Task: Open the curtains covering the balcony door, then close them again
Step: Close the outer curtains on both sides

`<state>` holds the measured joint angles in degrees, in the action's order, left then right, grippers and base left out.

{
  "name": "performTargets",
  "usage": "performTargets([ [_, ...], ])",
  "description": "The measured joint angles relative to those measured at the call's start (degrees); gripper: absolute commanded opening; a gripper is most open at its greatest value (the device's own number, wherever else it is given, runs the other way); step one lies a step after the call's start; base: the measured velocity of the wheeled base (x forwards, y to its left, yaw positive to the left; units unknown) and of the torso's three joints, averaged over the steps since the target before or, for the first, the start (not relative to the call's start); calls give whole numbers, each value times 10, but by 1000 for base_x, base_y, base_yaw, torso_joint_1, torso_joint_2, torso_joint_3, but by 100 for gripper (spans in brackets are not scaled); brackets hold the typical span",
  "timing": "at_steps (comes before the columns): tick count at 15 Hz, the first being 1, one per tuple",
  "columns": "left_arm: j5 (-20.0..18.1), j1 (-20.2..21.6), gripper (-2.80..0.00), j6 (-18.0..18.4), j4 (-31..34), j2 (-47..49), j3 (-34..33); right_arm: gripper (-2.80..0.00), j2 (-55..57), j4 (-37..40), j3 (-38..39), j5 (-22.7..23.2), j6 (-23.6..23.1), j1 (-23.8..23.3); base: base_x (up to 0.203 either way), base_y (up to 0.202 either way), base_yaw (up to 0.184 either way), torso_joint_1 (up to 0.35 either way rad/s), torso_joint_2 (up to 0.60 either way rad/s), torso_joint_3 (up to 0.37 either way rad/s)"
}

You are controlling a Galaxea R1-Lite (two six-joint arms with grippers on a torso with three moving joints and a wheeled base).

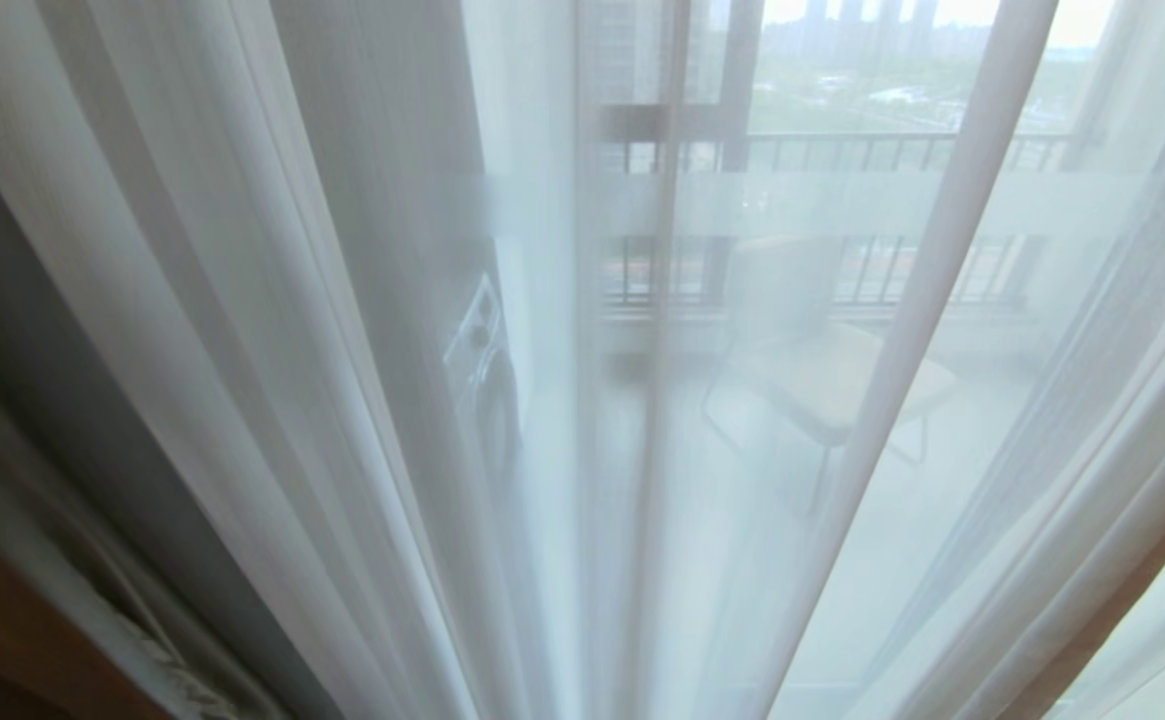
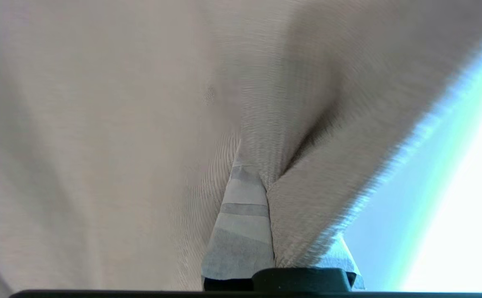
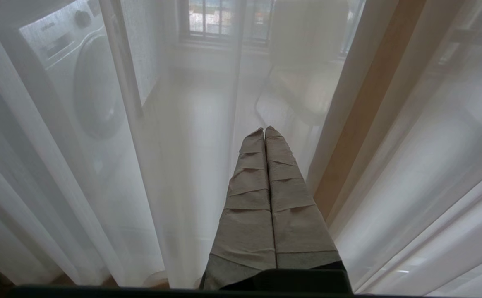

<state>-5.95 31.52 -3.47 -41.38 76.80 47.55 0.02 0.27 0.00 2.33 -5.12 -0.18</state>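
Beige woven curtains: fold clamped in left pincer. Right pincer: fingers together, empty, before sheer white layer

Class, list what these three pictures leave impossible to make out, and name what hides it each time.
- Left pincer, left wrist view: second finger buried in beige curtain.
- Washing machine, right wrist view: veiled by sheer curtain.
- Chair, head view: veiled by sheer.
- Both arms: outside head view.

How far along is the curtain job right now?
Done: hard to say; the thick panel sits at the far left, and only the sheer layer covers the balcony door. In hand: the left gripper is shut on thick beige curtain cloth. The right gripper is shut, holding nothing. What remains cannot be told.
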Motion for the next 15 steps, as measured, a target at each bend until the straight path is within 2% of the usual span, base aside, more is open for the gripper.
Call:
performTargets([
  [8, 0, -114, -280, 0, 49, -66, -25, -280, 0, 0, 0, 0, 0, 0, 0, 0, 0, 0, 0, 0],
  [11, 0, -150, -280, -1, 52, -83, -27, -280, 0, 0, 0, 0, 0, 0, 0, 0, 0, 0, 0, 0],
  [15, 0, -219, -280, -11, 58, -96, -27, -280, 0, 0, 0, 0, 0, 0, 0, 0, 0, 0, 0, 0],
])
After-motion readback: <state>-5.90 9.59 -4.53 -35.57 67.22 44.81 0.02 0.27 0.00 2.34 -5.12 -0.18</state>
